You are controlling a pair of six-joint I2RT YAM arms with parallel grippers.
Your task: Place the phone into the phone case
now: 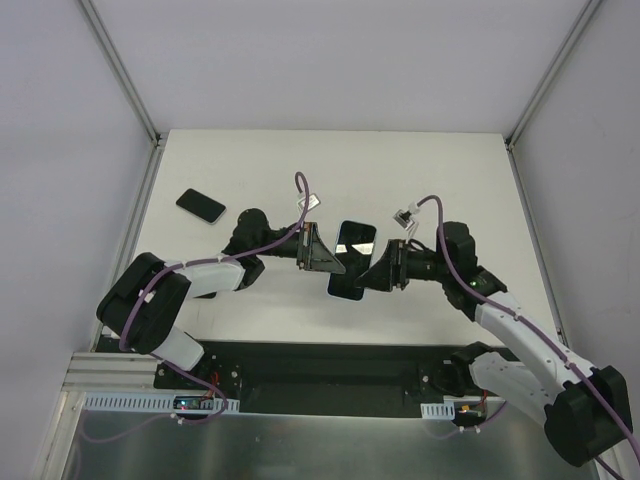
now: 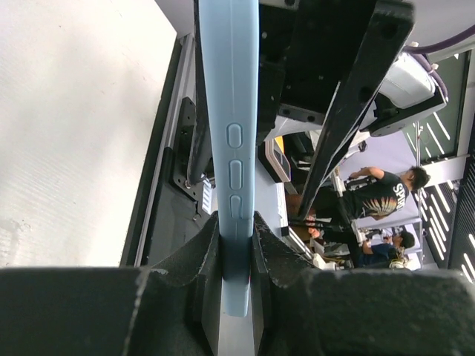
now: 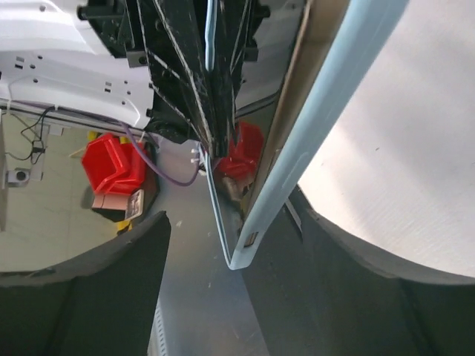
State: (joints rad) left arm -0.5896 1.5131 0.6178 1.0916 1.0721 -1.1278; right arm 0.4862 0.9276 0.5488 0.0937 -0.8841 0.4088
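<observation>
A light blue phone case (image 1: 344,283) with a dark, glossy phone (image 1: 352,245) lying in it is held up above the table's middle, between both grippers. My left gripper (image 1: 326,256) is shut on the case's long edge; in the left wrist view the case (image 2: 231,111) runs up from between the pads, side buttons showing. My right gripper (image 1: 376,268) is open around the opposite end. In the right wrist view the case's corner (image 3: 256,237) sits between the two fingers (image 3: 126,274), touching neither, and the phone's mirror-like screen (image 3: 249,163) faces the gap.
A second dark, flat phone-like slab (image 1: 201,205) lies on the white table (image 1: 450,180) at the far left. Metal frame posts rise at the back corners. The black base rail (image 1: 320,365) runs along the near edge.
</observation>
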